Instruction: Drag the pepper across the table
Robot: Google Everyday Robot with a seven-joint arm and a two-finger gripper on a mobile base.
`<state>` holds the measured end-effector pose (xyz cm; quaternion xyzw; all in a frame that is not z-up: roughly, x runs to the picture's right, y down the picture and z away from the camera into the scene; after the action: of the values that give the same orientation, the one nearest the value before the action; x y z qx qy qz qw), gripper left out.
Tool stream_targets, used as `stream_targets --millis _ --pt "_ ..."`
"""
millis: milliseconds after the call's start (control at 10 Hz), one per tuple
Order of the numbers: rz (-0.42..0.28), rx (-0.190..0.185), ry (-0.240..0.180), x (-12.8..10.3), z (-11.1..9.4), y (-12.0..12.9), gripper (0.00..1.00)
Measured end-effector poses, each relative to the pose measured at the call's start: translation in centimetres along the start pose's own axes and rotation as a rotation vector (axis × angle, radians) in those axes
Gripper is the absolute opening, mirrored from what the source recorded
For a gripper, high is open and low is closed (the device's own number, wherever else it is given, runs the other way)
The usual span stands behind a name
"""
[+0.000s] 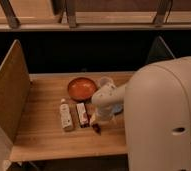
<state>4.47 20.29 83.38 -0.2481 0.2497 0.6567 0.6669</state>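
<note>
We look down on a light wooden counter (44, 142) with an upright panel (9, 90) along its left edge. A bulky white robot arm (110, 96) reaches in from the right edge and bends down toward the front half of the counter.

The gripper (97, 121) points downward, low over the wood and near the front edge, about midway along it. Its jaws stand wide, and we see nothing clamped between them.

The pepper (95, 128) shows as a small dark red shape on the wood directly under the gripper's tip, mostly in view on the side facing the front edge. It lies just to the right of a flat red-and-white packet (82, 115). A pale bottle lies left of that packet. A round orange-red bowl (81, 88) sits further toward the back edge.

As we judge it, the coming move turns on the pepper lying straight below the gripper, touching it or very nearly so, rather than off to one side. Most of the pepper shows, its long axis running toward the front edge and slightly right. To the right of the pepper, bare wood runs toward the arm's body.
</note>
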Motion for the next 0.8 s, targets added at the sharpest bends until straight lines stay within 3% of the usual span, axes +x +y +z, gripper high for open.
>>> stream_targets --millis 400,600,800 --pt "-0.034 -0.010 0.033 -0.7 1.3 1.6 0.80" --pt "-0.036 -0.015 0.051 -0.7 1.9 2.0 0.69" --pt "-0.033 -0.008 0.056 -0.7 2.0 1.8 0.49"
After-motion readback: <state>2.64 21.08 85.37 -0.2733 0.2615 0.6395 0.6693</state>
